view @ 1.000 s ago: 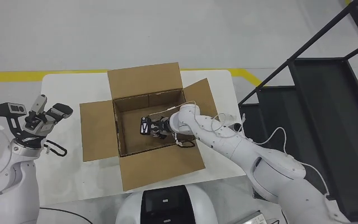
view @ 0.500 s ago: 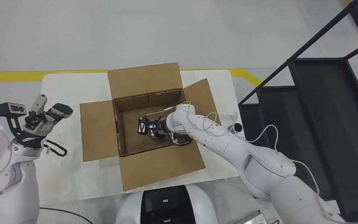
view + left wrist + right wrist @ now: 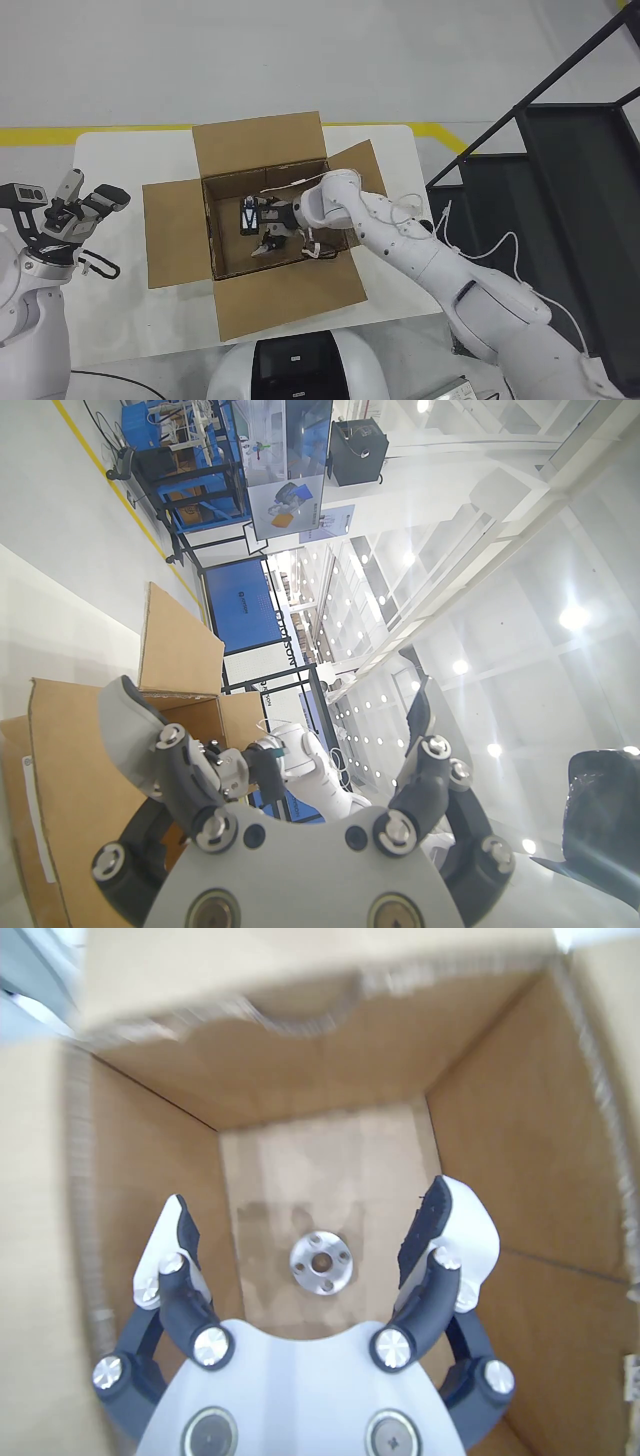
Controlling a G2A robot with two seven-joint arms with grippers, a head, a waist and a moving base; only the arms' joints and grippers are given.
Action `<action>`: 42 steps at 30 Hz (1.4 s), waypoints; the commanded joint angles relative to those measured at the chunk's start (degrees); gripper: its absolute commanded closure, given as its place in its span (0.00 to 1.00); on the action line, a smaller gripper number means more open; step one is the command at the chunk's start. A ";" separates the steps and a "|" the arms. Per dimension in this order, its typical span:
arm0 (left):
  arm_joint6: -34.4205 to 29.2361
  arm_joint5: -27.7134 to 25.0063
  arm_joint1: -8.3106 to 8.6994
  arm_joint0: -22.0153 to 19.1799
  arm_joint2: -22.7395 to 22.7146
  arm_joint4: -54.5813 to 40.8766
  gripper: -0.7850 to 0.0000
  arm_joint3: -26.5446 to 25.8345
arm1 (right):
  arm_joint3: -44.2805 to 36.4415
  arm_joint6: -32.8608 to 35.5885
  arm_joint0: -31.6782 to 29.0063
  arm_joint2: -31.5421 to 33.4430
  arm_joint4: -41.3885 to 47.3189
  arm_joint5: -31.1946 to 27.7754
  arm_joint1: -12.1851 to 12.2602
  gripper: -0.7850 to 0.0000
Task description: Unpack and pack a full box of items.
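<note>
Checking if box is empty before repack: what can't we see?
Top view: box floor partly hidden under right gripper and its arm.
Right wrist view: box rim blurred; near floor hidden behind the gripper's own base.
Left wrist view: box inside hidden by its own wall.

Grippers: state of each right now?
Left gripper: open, empty.
Right gripper: open, empty, inside the box; metal disc lies beyond its jaws.

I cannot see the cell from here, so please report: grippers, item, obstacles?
Right gripper inside box, jaws open, above metal disc on box floor. Left gripper at table edge, jaws open, empty. Nothing between right jaws and disc.
</note>
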 commanded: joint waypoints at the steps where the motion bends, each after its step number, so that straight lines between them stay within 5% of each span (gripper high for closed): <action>1: 0.00 0.00 0.00 0.00 0.00 0.00 0.00 0.00 | -5.29 -0.78 -2.93 3.79 -0.37 -3.49 2.08 0.00; 5: 0.00 0.00 0.00 0.00 0.00 0.00 0.00 0.00 | -14.53 -1.75 -10.05 11.85 -0.20 -5.64 5.62 0.00; 11: 0.00 0.00 0.00 0.00 0.00 0.00 0.00 0.00 | -27.66 -2.30 -23.55 25.54 0.67 -0.98 9.74 0.00; 20: 0.00 0.00 0.00 0.00 0.00 0.00 0.00 0.00 | -40.54 -2.72 -41.28 39.66 -0.44 6.02 12.78 0.00; 42: 0.00 0.00 0.00 0.00 0.00 0.00 0.00 0.00 | -41.47 -2.87 -42.69 40.28 -1.00 3.82 13.19 0.00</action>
